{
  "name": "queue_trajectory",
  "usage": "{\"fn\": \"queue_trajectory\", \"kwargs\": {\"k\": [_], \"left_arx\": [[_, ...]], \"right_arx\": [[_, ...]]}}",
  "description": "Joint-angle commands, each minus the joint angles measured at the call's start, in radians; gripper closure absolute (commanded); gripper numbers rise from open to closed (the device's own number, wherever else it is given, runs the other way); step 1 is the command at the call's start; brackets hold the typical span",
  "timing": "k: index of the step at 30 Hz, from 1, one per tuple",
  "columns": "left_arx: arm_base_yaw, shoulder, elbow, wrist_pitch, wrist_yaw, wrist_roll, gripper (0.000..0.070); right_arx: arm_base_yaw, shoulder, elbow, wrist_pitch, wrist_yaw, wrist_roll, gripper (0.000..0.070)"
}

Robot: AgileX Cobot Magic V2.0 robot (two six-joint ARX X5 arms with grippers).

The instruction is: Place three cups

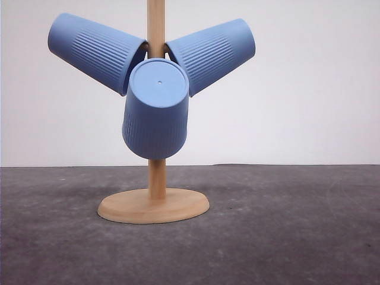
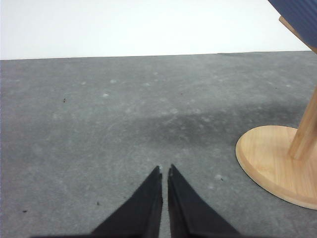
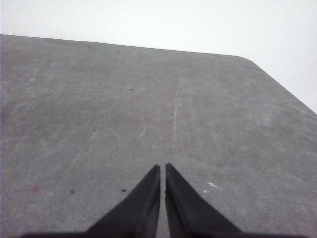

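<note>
Item 1: wooden stand [image 1: 155, 205]. Round flat base of pale wood resting on the dark grey tabletop [image 1: 285, 237]; an upright round post rises from the middle of the base and runs out of the top of the front view. A slanted peg shows at the edge of the left wrist view, under a cup. No brand mark or lettering can be read on the wood.

Items 2 to 4: three light-blue cups, tapered, finely ribbed on the wall, smooth band at the base end, all hung on the stand with their mouths toward the post.
- Left cup [image 1: 95, 52]: tilted, flat base pointing up and to the left.
- Right cup [image 1: 212, 54]: tilted, flat base pointing up and to the right.
- Front cup [image 1: 157, 110]: hangs lower, before the post, its flat base turned toward the camera with a small dot at the centre. Its body hides part of the post.
The rims of the left and right cups sit just beside the post, one on each side. No label, print or writing is legible on any cup.

Item 5: left tool [image 2: 164, 171]. Two black tapered fingers brought together, only a thin slit between them, gripping nothing, above bare tabletop near the stand's base.

Item 6: right tool [image 3: 163, 168]. Black fingers likewise together and empty, above scuffed grey tabletop near its far corner.
</note>
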Motion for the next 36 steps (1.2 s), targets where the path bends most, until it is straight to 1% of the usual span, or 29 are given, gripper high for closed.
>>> {"fn": "queue_trajectory", "kwargs": {"k": [1,36], "left_arx": [[0.000,0.000,-0.013,0.012,-0.002,-0.002,0.0700],[0.000,0.000,-0.013,0.012,-0.002,-0.002,0.0700]], "right_arx": [[-0.002,-0.001,-0.002,0.007,0.004,0.014,0.0684],[-0.002,-0.001,-0.002,0.007,0.004,0.014,0.0684]]}}
